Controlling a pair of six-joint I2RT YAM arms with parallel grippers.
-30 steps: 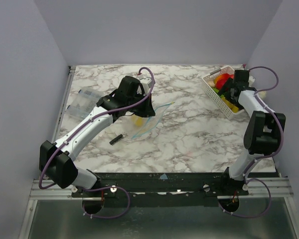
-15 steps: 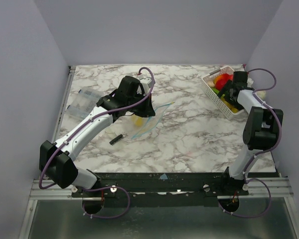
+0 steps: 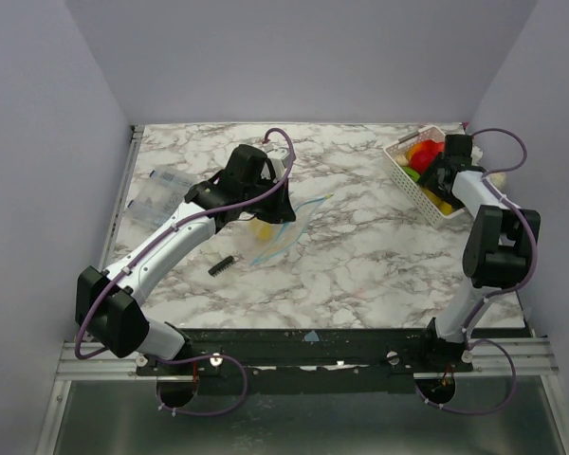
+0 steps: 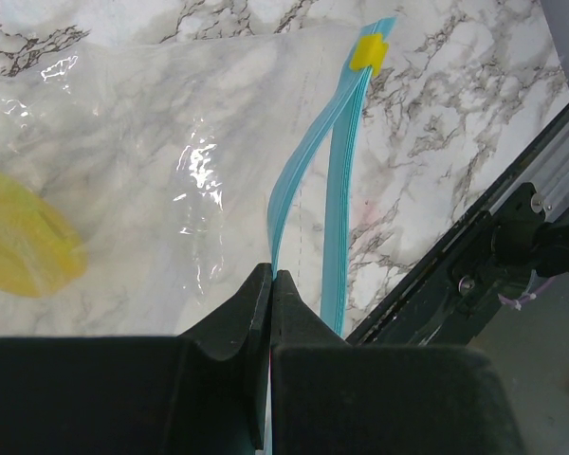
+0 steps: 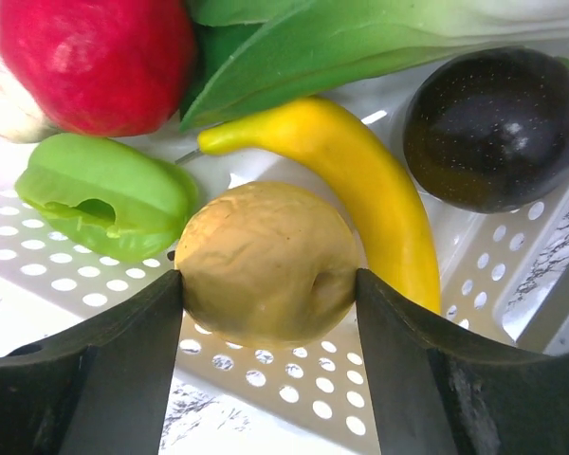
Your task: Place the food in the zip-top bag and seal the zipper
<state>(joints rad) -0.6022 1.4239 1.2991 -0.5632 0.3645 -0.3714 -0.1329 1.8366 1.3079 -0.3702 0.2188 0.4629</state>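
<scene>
The clear zip-top bag (image 3: 286, 227) lies mid-table with a yellow food piece (image 4: 19, 242) inside. Its teal zipper (image 4: 308, 180) ends at a yellow slider (image 4: 368, 52). My left gripper (image 4: 272, 280) is shut on one lip of the zipper strip and holds it up off the other lip; it also shows in the top view (image 3: 266, 210). My right gripper (image 5: 268, 284) is down in the white basket (image 3: 410, 178), shut on a round tan food piece (image 5: 266, 246). Around it lie a red piece (image 5: 95, 57), a green pepper (image 5: 104, 194), a long yellow piece (image 5: 360, 171) and a dark round piece (image 5: 498, 128).
A small black bar (image 3: 221, 265) lies in front of the bag. A clear packet (image 3: 156, 194) lies at the left edge of the table. A green leafy piece (image 5: 360, 38) lies in the basket. The basket stands at the far right against the wall.
My right wrist has shifted slightly over the basket. My left arm and the bag have not moved.
</scene>
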